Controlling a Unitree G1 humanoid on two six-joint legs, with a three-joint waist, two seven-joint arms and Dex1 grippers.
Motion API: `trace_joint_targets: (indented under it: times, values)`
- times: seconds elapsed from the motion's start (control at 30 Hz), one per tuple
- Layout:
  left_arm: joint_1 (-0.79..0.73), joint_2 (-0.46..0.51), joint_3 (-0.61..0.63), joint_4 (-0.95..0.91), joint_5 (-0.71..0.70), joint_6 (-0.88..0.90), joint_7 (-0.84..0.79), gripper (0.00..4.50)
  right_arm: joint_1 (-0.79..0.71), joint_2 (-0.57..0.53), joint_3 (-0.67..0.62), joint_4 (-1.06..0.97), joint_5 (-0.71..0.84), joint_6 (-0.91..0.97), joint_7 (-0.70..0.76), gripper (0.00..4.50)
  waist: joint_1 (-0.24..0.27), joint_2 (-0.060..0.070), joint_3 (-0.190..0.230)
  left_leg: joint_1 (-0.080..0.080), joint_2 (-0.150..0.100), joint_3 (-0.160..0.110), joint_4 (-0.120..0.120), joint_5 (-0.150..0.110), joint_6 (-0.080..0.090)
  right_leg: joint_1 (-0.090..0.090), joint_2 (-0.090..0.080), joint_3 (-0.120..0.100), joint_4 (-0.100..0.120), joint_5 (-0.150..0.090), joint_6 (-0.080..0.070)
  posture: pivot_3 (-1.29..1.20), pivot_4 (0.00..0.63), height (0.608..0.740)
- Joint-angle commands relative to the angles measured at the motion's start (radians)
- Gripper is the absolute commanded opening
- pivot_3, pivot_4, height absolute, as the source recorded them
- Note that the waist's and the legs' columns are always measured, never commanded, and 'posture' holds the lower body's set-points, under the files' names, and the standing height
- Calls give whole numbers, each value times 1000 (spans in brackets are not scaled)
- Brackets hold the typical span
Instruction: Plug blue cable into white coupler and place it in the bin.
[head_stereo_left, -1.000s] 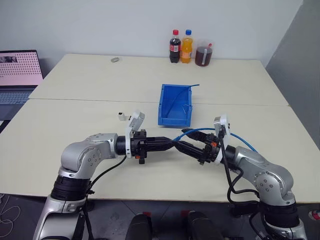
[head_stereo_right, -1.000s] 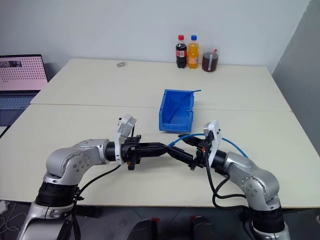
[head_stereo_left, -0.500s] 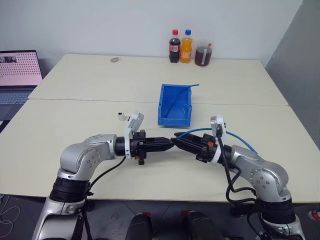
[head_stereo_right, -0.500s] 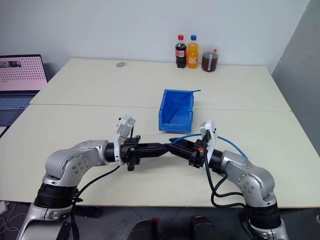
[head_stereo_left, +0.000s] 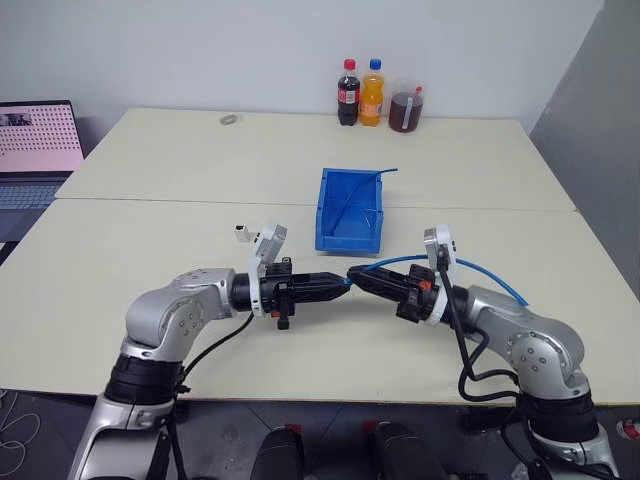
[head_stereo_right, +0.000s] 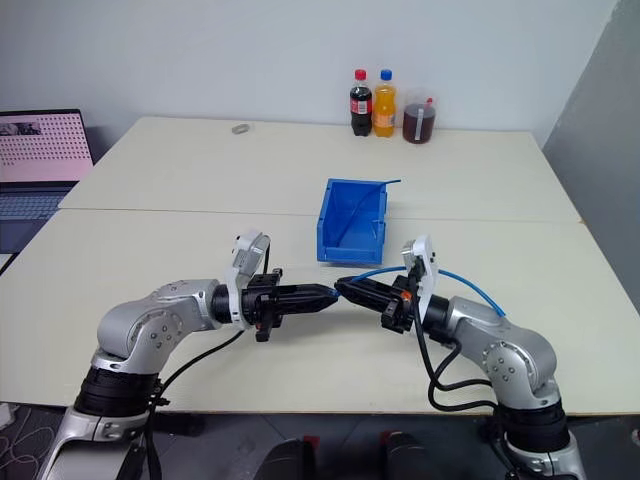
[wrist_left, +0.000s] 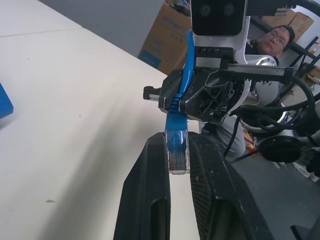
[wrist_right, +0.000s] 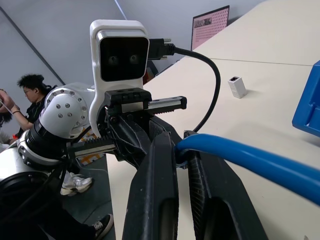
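The left claw (wrist_left: 177, 150) is clenched on the clear plug of one of the two blue cables (wrist_left: 176, 117); the right claw (wrist_right: 182, 147) grips that same smooth, round cable just behind. One tiny boxy white coupler (head_stereo_left: 241, 233) sits on the pale counter (head_stereo_left: 150, 250). One rectangular blue plastic bin (head_stereo_left: 350, 210) stands beyond. Three drink containers (head_stereo_left: 377, 98) stand at the counter's far edge.

Bright, even overhead light; soft shadows under arms on table (head_stereo_left: 150, 240); no glare; wrist views' backgrounds slightly soft.
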Motion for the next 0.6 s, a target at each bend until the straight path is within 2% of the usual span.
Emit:
trace_joint_targets:
  times: [0.03, 0.2, 0.37, 0.47, 0.6]
  values:
    - [15, 31, -9, 19, 72, -68, -1, 1190, -11, 2, 22, -29, 12, -22, 29, 9, 0, 0, 0, 0, 0, 0, 0, 0, 0, 0, 0, 0, 0, 0, 0, 0, 150, 740]
    - [71, 81, 24, -19, 77, -83, -5, 2315, -16, -5, 37, -9, -47, -79, 22, 4, 0, 0, 0, 0, 0, 0, 0, 0, 0, 0, 0, 0, -1, 0, 0, 0, 150, 740]
    - [179, 141, 89, -64, 77, -84, 36, 3130, -20, -7, 49, 26, -141, -168, 12, 2, -4, 1, 1, 0, 1, 0, -2, 0, 0, 0, 0, 0, -3, 0, 0, 0, 150, 740]
    - [243, 129, 141, -47, 139, -137, 148, 3798, -26, -10, 56, 54, -201, -224, 12, 2, -2, 1, 1, 0, 1, 1, -2, 0, 0, 0, -1, 0, -4, 0, 0, 0, 150, 740]
    - [244, 64, 172, 25, 301, -270, 377, 4500, -28, -13, 66, 79, -248, -269, 22, 1, 6, 0, 1, 0, 0, 1, -2, 0, 0, 0, -2, 0, -4, 0, 0, 0, 150, 740]
